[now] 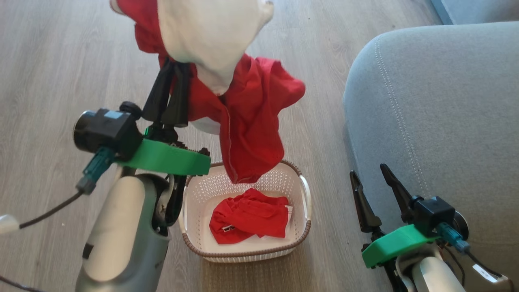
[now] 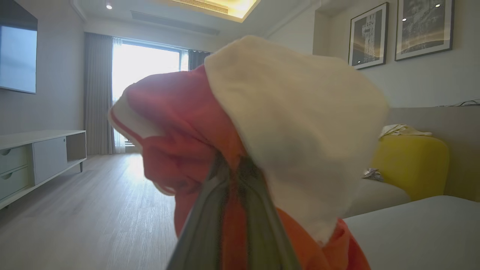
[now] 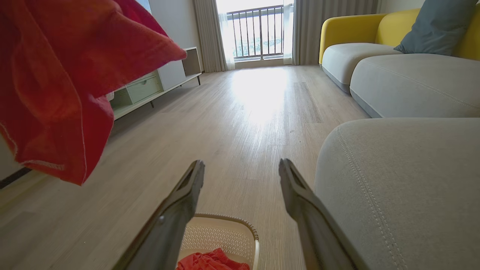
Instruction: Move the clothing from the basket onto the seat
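- The right claw [image 1: 367, 170] is held low beside the seat [image 1: 438, 101], its dark fingers spread with nothing between them.
- The basket [image 1: 302, 190], white perforated plastic with a brown woven-look rim, is set on the floor [image 1: 61, 61] just left of the seat; a crumpled red garment [image 1: 249, 217] is lying in it.
- Above the basket, the left claw [image 1: 173, 69] is pinched on a second garment [image 1: 247, 117], soft red cloth with a white panel; its fingertips are covered by folds.
- The seat is upholstered in grey, with a rounded corner and a pale stitched seam.
- Farther off, a low cabinet [image 3: 150, 88] and a yellow sofa [image 3: 348, 28] are seen.
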{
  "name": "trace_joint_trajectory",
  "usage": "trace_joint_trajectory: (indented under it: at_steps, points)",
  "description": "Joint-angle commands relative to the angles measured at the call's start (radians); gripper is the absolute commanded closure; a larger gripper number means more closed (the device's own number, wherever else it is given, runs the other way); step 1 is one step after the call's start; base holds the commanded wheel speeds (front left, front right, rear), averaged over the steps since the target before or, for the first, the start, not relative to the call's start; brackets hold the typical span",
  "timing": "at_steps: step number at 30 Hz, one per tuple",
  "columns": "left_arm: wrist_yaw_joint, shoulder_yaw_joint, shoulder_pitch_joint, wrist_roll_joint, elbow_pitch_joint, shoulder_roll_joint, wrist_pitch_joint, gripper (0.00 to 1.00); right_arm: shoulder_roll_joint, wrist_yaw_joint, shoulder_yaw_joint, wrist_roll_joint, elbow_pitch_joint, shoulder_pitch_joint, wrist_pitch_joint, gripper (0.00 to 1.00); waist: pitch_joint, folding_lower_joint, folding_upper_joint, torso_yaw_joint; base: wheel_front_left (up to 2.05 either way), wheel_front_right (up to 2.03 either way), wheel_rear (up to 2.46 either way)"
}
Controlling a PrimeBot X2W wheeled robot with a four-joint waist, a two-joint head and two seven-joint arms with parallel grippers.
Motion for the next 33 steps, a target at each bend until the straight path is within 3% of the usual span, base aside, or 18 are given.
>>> trace_joint_trajectory:
  at_steps: [1,18,33]
  points:
    - [0.003,0.024,-0.026,-0.007,-0.073,0.013,-0.012,1.00,-0.003,0.007,0.020,-0.009,-0.033,-0.022,-0.009,0.00,-0.001,0.0001,0.0000,0.005,0.00,0.00,0.00]
    - [-0.038,-0.175,0.064,0.007,-0.083,0.013,-0.012,1.00,-0.003,0.007,0.024,-0.015,-0.031,-0.013,-0.009,0.00,-0.019,0.0001,0.0000,0.015,0.00,0.00,0.00]
    - [-0.018,-0.175,0.073,-0.012,-0.075,0.013,-0.012,1.00,-0.003,0.007,0.018,-0.025,-0.031,-0.013,-0.009,0.00,-0.020,0.0001,0.0000,0.005,0.00,0.00,0.00]
